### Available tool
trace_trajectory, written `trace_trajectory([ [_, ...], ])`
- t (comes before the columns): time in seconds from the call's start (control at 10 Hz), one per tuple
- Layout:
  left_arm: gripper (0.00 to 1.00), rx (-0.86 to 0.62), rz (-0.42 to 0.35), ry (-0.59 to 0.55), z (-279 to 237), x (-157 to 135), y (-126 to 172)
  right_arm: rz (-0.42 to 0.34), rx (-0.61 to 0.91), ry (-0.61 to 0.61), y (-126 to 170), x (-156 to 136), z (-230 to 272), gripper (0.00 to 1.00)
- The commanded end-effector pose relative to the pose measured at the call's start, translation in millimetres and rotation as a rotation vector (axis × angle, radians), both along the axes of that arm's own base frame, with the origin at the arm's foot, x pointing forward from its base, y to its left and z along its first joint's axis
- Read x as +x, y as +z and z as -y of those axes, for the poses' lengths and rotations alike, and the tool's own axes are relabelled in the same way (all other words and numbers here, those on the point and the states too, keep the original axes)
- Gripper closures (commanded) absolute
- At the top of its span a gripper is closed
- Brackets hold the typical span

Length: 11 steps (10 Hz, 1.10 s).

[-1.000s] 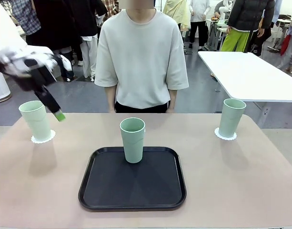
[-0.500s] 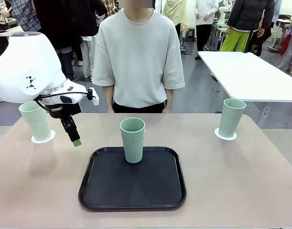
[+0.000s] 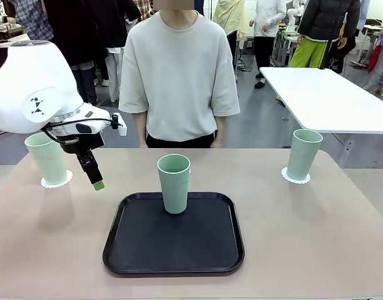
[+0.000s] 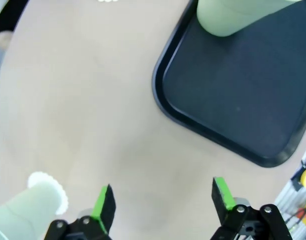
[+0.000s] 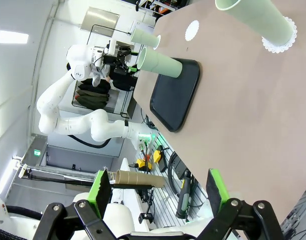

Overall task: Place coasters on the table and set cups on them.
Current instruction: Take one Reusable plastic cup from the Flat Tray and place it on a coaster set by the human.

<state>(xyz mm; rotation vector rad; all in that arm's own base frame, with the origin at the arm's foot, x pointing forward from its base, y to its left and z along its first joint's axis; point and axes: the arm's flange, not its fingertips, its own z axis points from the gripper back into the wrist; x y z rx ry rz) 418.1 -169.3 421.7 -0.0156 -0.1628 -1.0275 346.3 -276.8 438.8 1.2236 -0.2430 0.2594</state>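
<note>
Three pale green cups stand upright. The left cup (image 3: 46, 157) sits on a scalloped white coaster (image 3: 56, 181), and the right cup (image 3: 303, 153) sits on another coaster (image 3: 295, 177). The middle cup (image 3: 174, 182) stands on the black tray (image 3: 174, 234). An empty coaster (image 5: 192, 31) lies on the tan table (image 3: 303, 237) beyond the tray. My left gripper (image 3: 97, 184) hangs open above the table between the left cup (image 4: 23, 215) and the tray (image 4: 232, 100), holding nothing. My right gripper (image 5: 157, 190) is open and empty, well off the table's right end.
A person in a light T-shirt (image 3: 179, 69) stands at the far edge, arms down. A white table (image 3: 328, 97) stands behind on the right. Bare tabletop lies on both sides of the tray.
My left arm has shifted a little to the right and come down towards the table beside the tray. The cups and coasters have not moved.
</note>
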Motion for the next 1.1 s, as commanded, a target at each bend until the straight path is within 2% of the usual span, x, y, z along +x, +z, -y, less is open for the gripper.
trace_trajectory([
  [0.0,0.00,-0.135,0.032,-0.137,-11.1,3.6,-0.1,-0.004,0.007,-0.010,0.8,-1.0,-3.1,0.00],
  [0.1,0.00,-0.204,0.091,-0.272,-12.7,0.6,-1.6,-0.004,0.007,-0.010,0.8,-1.0,-3.1,0.00],
  [0.2,0.00,-0.279,0.110,-0.363,-13.4,-3.3,0.8,-0.004,0.007,-0.010,0.8,-1.0,-3.1,0.00],
  [0.3,0.00,-0.405,0.148,-0.549,-20.9,-4.7,5.7,-0.004,0.007,-0.010,0.8,-1.0,-3.1,0.00],
  [0.4,0.00,-0.488,0.146,-0.581,-28.4,1.7,6.0,-0.004,0.007,-0.010,0.8,-1.0,-3.1,0.00],
  [0.7,0.00,-0.795,0.215,-0.679,-49.1,17.5,-20.9,-0.004,0.007,-0.010,0.8,-1.0,-3.1,0.00],
  [0.8,0.00,-0.919,0.209,-0.680,-49.8,20.8,-40.6,-0.004,0.007,-0.010,0.8,-1.0,-3.1,0.00],
  [1.0,0.00,-1.044,0.214,-0.634,-47.1,24.5,-70.8,-0.004,0.007,-0.010,0.8,-1.0,-3.1,0.00],
])
